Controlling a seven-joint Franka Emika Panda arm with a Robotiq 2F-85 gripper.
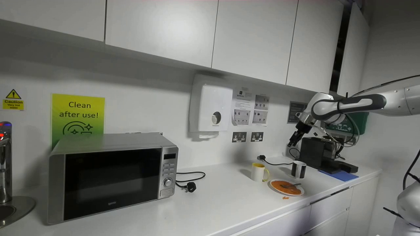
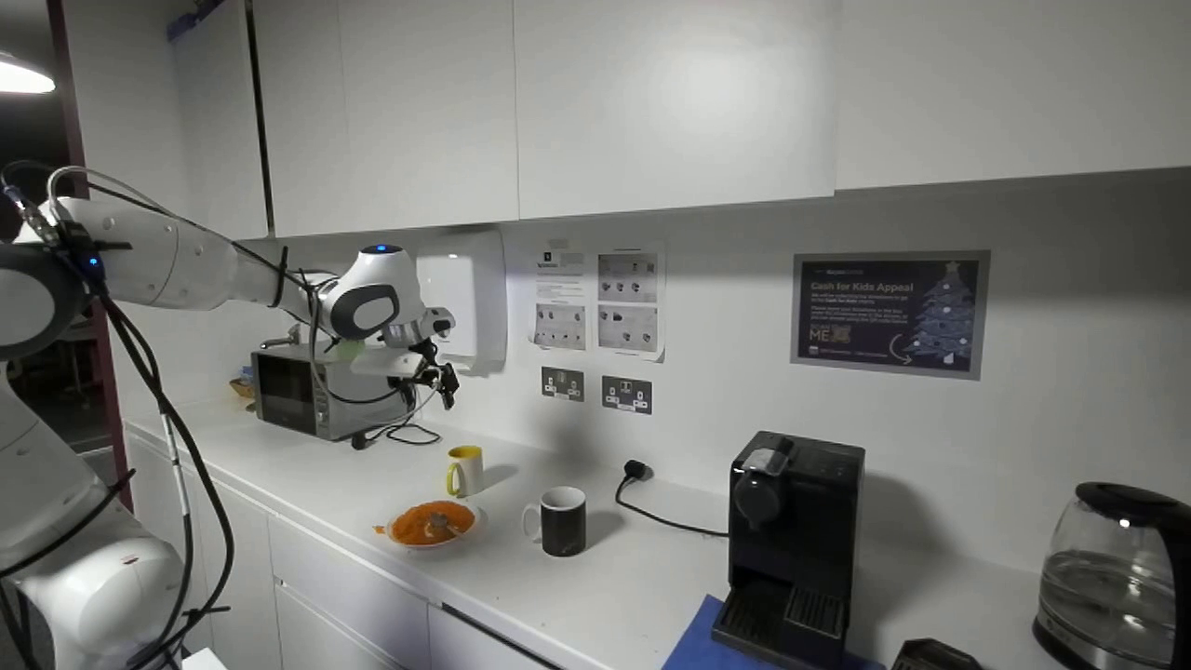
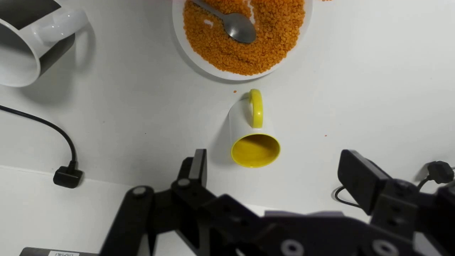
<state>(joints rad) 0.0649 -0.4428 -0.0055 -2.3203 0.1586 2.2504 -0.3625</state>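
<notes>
Pincer (image 3: 273,153) released, jaws spread wide, up above worktop (image 1: 206,205). Nearest, below: yellow/wht mug (image 3: 253,138), upright on worktop, apart from pincer, handle twd plate (image 3: 229,75). Plate just beside it, w/ orange grains (image 3: 272,46) & spoon (image 3: 240,28) lying on them. Further along, blk/wht mug (image 2: 564,524) btwn plate & coffee m/c (image 2: 796,521), latter on blue mat (image 2: 698,642). Microwave (image 1: 111,182) well apart, yellow/wht mug's opp. side.

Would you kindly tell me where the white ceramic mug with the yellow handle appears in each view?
In an exterior view: mug, right of centre, below mid-height.
In an exterior view: mug, left of centre, below mid-height.
In the wrist view: mug, just right of centre.
Shared landmark: the round white plate of orange grains.
</notes>
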